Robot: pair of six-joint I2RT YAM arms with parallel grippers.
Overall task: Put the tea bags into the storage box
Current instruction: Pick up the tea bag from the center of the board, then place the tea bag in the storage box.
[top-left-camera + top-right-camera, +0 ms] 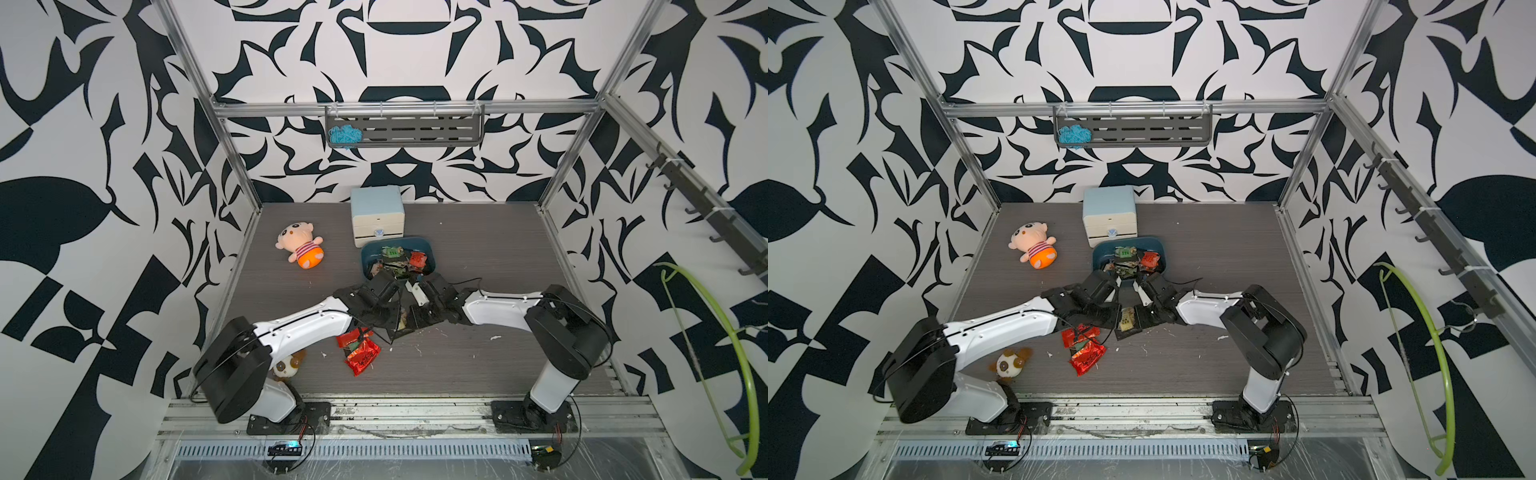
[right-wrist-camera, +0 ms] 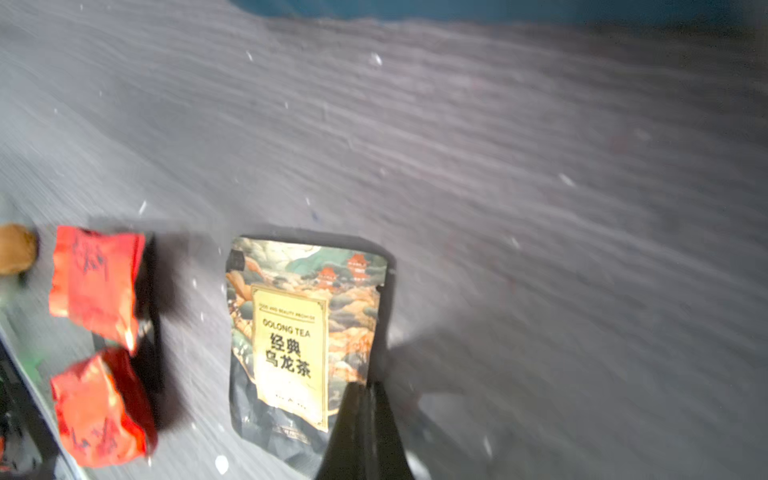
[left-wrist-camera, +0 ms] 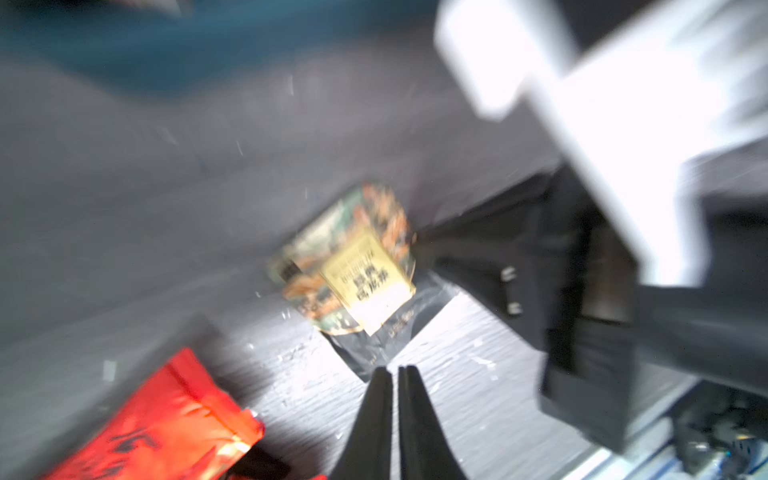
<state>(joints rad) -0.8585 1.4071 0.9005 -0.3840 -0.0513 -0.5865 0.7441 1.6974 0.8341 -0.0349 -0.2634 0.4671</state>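
The teal storage box (image 1: 365, 253) stands mid-table with several tea bags (image 1: 399, 259) in it. Just in front of it both arms meet over a dark patterned tea bag with a yellow label (image 1: 1127, 322). In the right wrist view my right gripper (image 2: 365, 384) is shut on that tea bag's (image 2: 299, 328) side edge, and the bag casts a shadow on the table. My left gripper (image 3: 395, 370) has its fingers a hairline apart with nothing between them, tips beside the bag's dark corner (image 3: 374, 353). Red foil tea bags (image 1: 362, 355) lie on the table nearer the front.
A pale blue drawer cabinet (image 1: 377, 216) stands right behind the box. A pink plush doll (image 1: 300, 245) lies at the back left, and a small plush (image 1: 286, 365) sits by the left arm's base. White crumbs dot the dark table (image 1: 478, 374).
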